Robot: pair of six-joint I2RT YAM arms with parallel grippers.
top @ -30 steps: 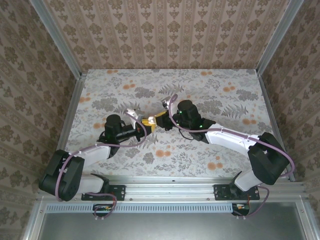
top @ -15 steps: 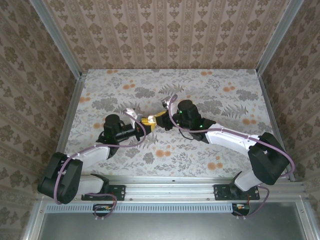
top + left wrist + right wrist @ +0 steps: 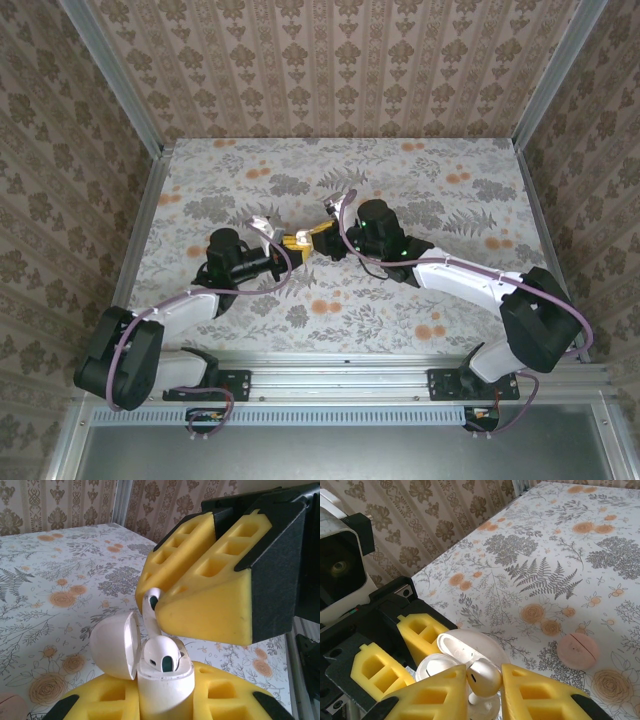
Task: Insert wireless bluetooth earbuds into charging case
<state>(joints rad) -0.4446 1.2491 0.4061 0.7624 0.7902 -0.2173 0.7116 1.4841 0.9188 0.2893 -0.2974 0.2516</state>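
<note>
Closest to you, your left gripper is clenched on the charging case, holding it upright between its yellow foam pads with the lid swung open to the side. One seated earbud already sits in the case, so by my reading you are on the last insertion. Just above it, your right gripper is pinching the loose earbud by its head, stem pointing down toward the free socket beside the seated one. The stem tip looks to be at the mouth of the case, but the foam pads hide whether it has entered. The next move probably calls for a short, straight descent with the stem lined up on the empty socket, and you should let go only once the bud is bedded down. Watch the open lid, which stands just beside the descending bud, and the bulky foam pads of both grippers, which are near each other and could collide or nudge the case askew. Farther out on the flowered table, a pink disc lies well apart from the work and should not interfere, and beyond it rises the patterned wall
</note>
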